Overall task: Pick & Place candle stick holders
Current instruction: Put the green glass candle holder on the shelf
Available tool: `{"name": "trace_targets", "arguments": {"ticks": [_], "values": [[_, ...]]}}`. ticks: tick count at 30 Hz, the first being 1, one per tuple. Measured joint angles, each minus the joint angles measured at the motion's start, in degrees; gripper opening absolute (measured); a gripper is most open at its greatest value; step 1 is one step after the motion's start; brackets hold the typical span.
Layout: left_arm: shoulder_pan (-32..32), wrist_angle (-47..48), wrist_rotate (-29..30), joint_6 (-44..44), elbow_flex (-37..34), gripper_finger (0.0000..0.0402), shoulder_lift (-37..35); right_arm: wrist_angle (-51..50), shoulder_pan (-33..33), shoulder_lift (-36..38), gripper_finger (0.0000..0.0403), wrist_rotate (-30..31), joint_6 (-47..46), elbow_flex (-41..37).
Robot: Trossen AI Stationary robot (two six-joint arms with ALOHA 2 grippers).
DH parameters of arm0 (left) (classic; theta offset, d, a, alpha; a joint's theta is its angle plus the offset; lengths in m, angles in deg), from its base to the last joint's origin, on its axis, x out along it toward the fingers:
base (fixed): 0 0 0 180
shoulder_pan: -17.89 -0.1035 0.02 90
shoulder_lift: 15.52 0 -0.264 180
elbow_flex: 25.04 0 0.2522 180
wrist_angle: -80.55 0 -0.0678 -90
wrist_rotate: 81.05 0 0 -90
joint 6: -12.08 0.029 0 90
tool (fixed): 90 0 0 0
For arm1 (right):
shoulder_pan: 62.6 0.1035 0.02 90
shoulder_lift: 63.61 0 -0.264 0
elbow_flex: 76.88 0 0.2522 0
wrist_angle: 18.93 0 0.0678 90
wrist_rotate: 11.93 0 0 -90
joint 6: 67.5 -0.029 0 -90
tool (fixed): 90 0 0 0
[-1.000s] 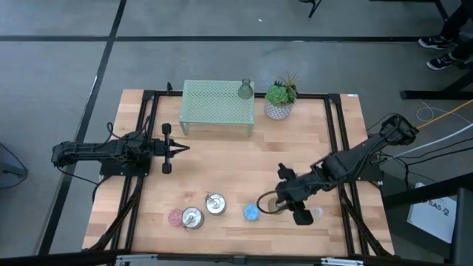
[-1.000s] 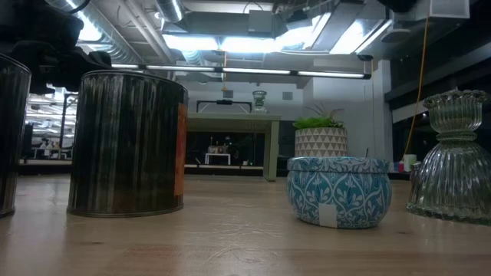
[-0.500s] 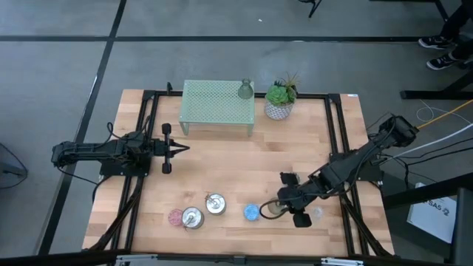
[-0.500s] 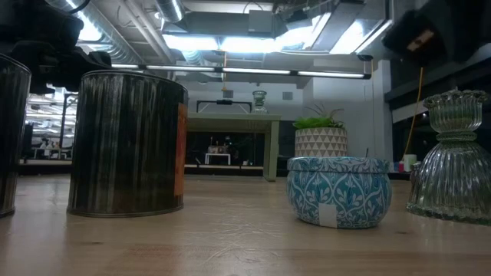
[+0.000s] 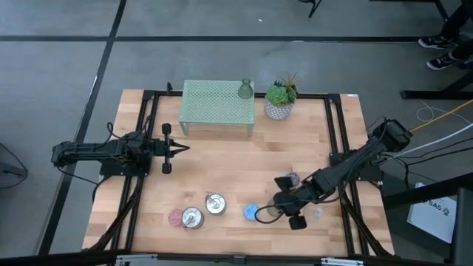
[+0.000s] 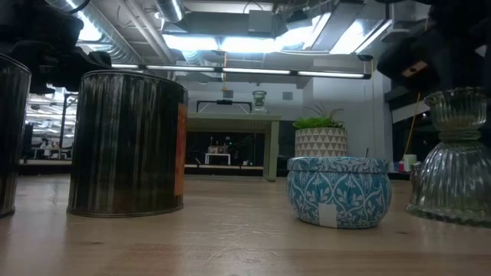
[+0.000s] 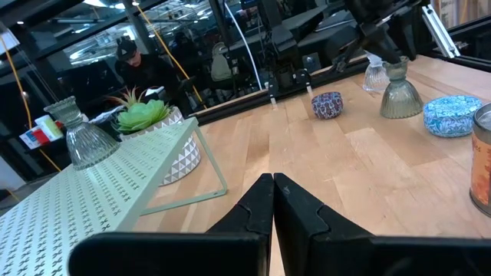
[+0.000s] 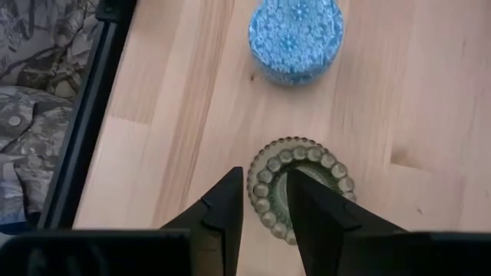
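Olive-green ribbed glass candle holder [image 8: 301, 186] under right gripper [image 8: 265, 201], fingers narrowly apart astride rim; blue patterned round tin [image 8: 296, 41] just beside. Left gripper [image 7: 273, 201] closed, idle, well apart.

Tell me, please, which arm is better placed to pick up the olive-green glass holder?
The right. Its gripper hangs directly over the olive-green glass holder, fingers straddling the rim, while the left gripper waits shut far across the table.

The left claw [image 7: 272, 201], fingers together, hovers over bare table [image 7: 337, 169] beside the mint mesh stand [image 7: 92, 201].
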Motion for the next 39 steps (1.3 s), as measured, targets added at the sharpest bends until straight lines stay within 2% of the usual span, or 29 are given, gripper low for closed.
{"name": "trace_targets", "arguments": {"ticks": [6, 15, 25, 34, 39], "values": [[0.0, 0.0, 0.0, 0.0, 0.0, 0.0006, 0.0, -0.2, 0.0, -0.2, 0.0101, 0.0, 0.0, 0.0], [0.0, 0.0, 0.0, 0.0, 0.0, 0.0006, 0.0, -0.6, 0.0, -0.2, 0.0056, -0.2, 0.0, -0.1], [0.0, 0.0, 0.0, 0.0, 0.0, 0.0006, 0.0, -0.7, -0.1, -0.3, 0.0051, -0.6, -1.5, -0.1], [0.0, 0.0, 0.0, 0.0, 0.0, 0.0006, 0.0, -3.8, -1.2, -0.2, 0.0047, -4.5, -0.5, 4.5], [0.0, -0.1, 0.0, 0.0, 0.0, 0.0006, 0.0, -10.3, -1.3, 0.1, 0.0037, -4.4, 1.4, 8.6]]}}
